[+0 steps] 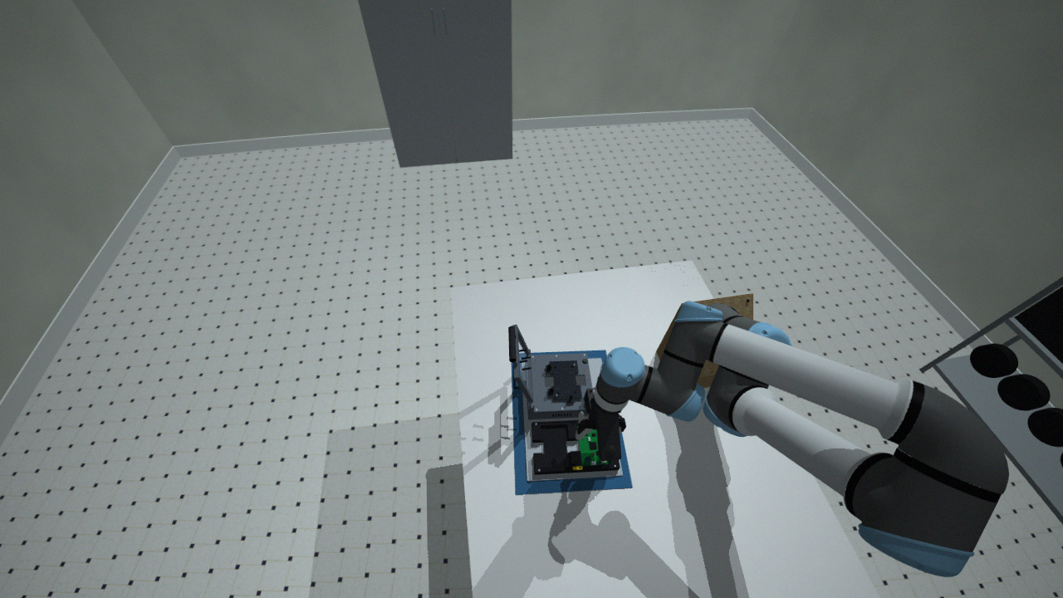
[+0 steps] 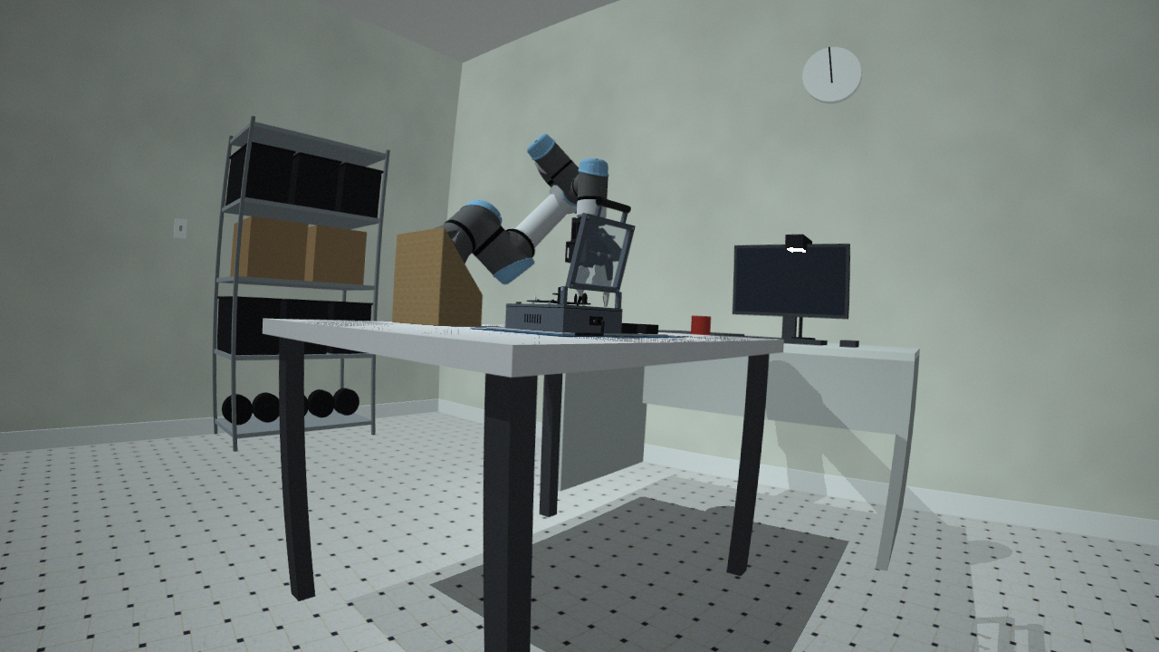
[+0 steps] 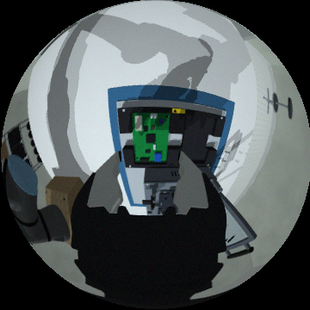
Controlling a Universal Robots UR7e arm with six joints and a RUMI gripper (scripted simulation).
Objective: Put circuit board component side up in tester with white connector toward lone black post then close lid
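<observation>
Two fingers of our tool (image 1: 603, 431) (image 2: 593, 297) (image 3: 151, 153) stand apart with nothing between them, so we have it open above the tray (image 1: 550, 449) (image 3: 198, 138). Our green circuit board (image 1: 587, 446) (image 3: 150, 139) lies in that tray, component side up (we can spot a blue part (image 3: 158, 157) on it). Just beside the tray, we see the tester (image 1: 557, 405) (image 2: 559, 316) (image 3: 151, 174) with its lid (image 1: 512, 344) (image 2: 599, 251) (image 3: 238, 226) raised; both sit over a blue mat (image 1: 520, 487) (image 3: 113, 96) on our tabletop (image 1: 520, 312) (image 2: 388, 336) (image 3: 90, 86).
</observation>
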